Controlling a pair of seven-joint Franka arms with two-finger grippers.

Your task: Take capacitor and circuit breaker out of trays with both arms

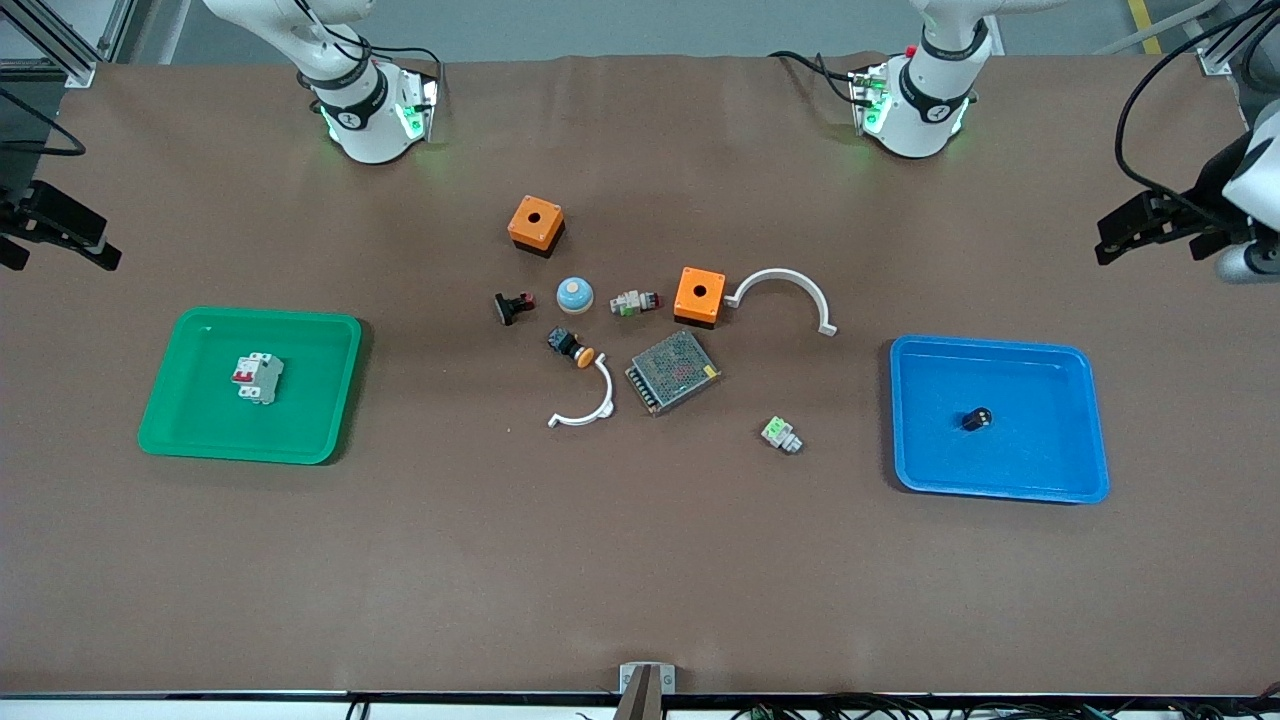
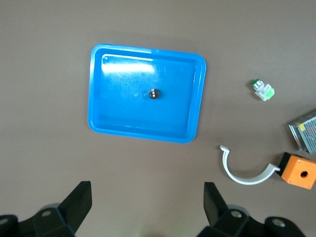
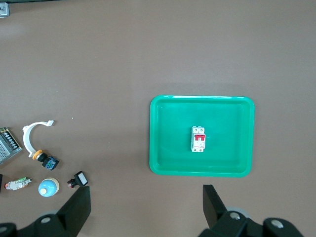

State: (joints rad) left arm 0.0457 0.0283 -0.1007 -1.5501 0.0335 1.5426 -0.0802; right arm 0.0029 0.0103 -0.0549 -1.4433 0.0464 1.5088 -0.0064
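Both arms wait high, one part per tray so each gets its own pick. Left gripper (image 2: 147,207) hangs near the blue tray (image 1: 1085,420), fingers wide and empty; the capacitor (image 1: 977,419) sits mid-tray. Right gripper (image 3: 146,210) hangs near the green tray (image 1: 180,385), likewise wide and empty, breaker (image 1: 258,378) lying flat inside.

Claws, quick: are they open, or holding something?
Left claw: open, holding nothing, high above the table.
Right claw: open, holding nothing, high above the table.
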